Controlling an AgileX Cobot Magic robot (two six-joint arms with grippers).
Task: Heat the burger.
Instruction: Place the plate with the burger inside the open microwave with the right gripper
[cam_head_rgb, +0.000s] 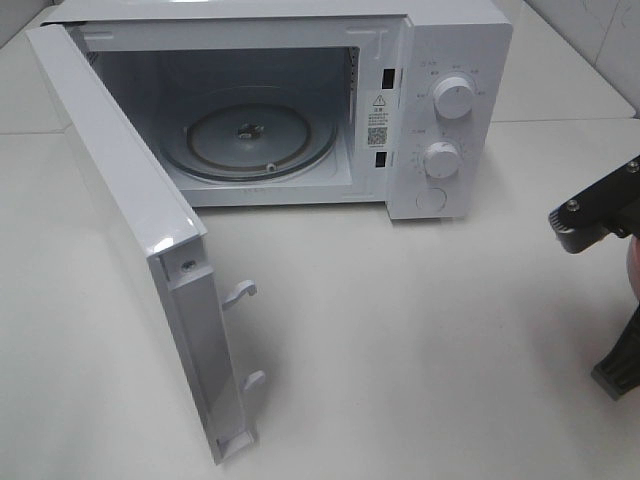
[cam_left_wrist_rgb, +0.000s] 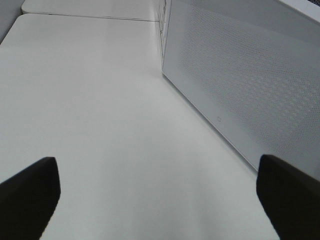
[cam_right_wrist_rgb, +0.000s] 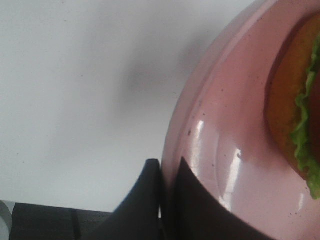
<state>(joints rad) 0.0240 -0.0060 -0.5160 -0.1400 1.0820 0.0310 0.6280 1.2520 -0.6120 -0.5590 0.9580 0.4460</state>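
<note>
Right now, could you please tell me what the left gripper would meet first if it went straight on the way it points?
Probably nothing soon: ahead of the open left gripper lies only bare table. The microwave door runs close beside one finger, which might brush it first; depth is unclear.

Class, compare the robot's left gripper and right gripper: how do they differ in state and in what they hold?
The left gripper is wide open; the right gripper is shut. The left gripper holds nothing, over bare table beside the microwave door; the right gripper pinches the rim of the pink plate, with the burger on it. Both have dark fingers.
</note>
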